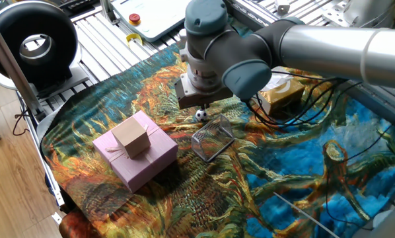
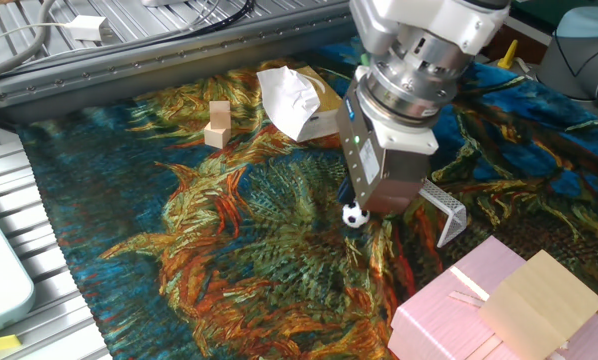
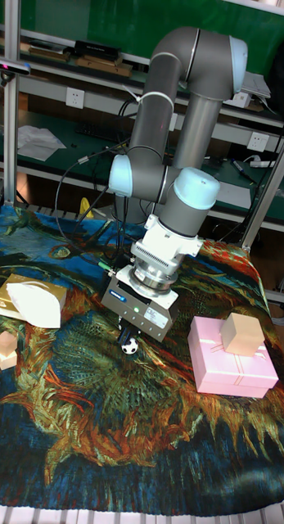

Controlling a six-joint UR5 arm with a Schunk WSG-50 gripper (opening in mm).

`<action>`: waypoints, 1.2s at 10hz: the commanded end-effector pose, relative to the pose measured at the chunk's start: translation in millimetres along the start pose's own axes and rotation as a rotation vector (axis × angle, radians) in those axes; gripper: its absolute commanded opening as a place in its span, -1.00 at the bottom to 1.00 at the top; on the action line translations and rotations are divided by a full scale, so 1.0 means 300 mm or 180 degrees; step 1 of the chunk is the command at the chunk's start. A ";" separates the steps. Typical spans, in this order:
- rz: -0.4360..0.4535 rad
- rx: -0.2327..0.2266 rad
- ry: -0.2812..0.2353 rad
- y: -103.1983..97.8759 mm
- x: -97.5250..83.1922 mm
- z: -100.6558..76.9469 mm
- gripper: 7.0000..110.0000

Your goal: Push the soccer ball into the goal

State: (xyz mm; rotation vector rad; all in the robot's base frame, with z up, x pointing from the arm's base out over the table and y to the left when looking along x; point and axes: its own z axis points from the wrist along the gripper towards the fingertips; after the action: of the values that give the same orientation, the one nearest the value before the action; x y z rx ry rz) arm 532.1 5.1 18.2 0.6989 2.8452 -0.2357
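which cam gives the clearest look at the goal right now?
One fixed view: the whole wire-mesh goal lies unobstructed, with the soccer ball just behind it. In the other fixed view only the goal's end frame shows past the gripper body. The tall fixed view doesn't show it; the arm seems to hide it.

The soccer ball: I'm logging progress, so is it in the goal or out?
Out. The soccer ball lies on the cloth just short of the goal, right under the gripper.
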 end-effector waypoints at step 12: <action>-0.0167 0.0090 0.0071 -0.029 -0.084 -0.056 -1.00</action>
State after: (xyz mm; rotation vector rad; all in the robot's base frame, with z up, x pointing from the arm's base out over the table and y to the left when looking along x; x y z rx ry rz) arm 530.2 -4.5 31.6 0.6745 2.8513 -0.2915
